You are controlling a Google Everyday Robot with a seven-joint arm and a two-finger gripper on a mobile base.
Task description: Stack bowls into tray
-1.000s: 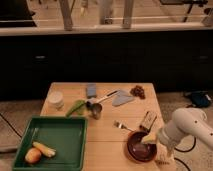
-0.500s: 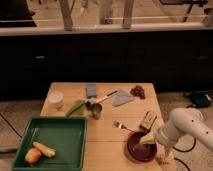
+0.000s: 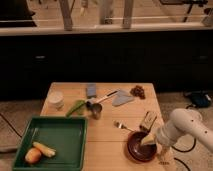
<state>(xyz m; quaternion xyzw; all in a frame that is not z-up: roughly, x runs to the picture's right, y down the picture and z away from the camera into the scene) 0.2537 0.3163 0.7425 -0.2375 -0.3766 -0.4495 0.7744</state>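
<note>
Though the gripper has reached the near right corner of the counter, nothing of the stacking looks done yet. It sits low over the right rim of the maroon bowl, which rests flat on the wood at that corner, just inside the near edge. Whether it touches the rim or only hangs above it cannot be told, nor what it has hold of. Only this one bowl is plain to see; a second, orange-red one may lie beneath or beside it, but that cannot be made out.

At the near left corner stands the green tray, well apart from the bowl, with about a quarter of the counter's width between them. It holds no bowl, only an orange fruit and a carrot-like piece in its near left part.

Further in, a fork lies just beyond the bowl, with a small box near the right edge. Mid-counter stands a metal cup, a green vegetable to its left, and a white cup by the left edge. Toward the far edge lie a blue sponge, a grey cloth and a dark cluster.

So the whole job appears left: grasp, lift, carry left across the counter, set down in the tray.
</note>
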